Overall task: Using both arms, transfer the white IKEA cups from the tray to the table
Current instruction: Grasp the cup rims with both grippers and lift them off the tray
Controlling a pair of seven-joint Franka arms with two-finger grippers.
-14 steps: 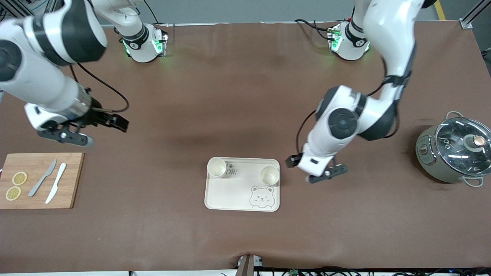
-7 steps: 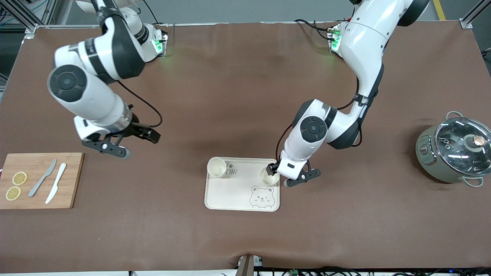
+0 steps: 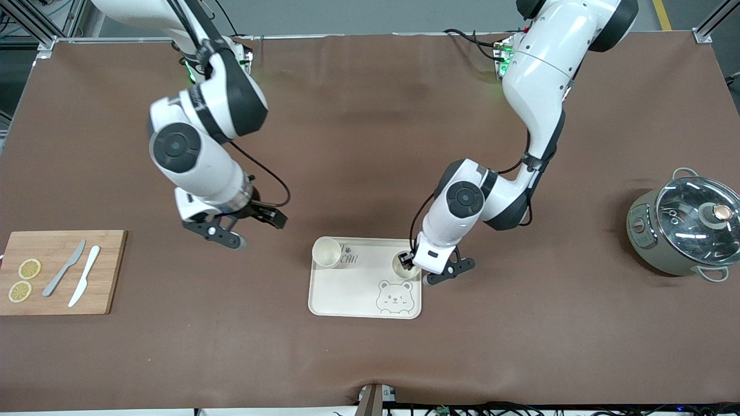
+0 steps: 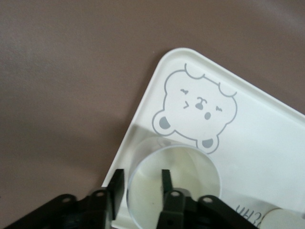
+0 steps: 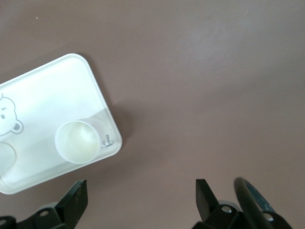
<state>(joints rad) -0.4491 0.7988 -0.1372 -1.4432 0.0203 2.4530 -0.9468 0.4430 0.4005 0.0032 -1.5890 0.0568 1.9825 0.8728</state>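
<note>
Two white IKEA cups stand upright on a cream bear tray. One cup is at the tray's corner toward the right arm's end. The other cup is at the corner toward the left arm's end. My left gripper is down at this cup. In the left wrist view its jaws straddle the cup's wall, one finger outside, one inside, with a gap still showing. My right gripper hangs wide open and empty over bare table beside the tray.
A wooden board at the right arm's end carries lemon slices and two knives. A grey-green pot with a glass lid stands at the left arm's end.
The left gripper came down onto the cup's rim and its fingers narrowed. The right arm swung from above the board toward the tray, its gripper staying open.
</note>
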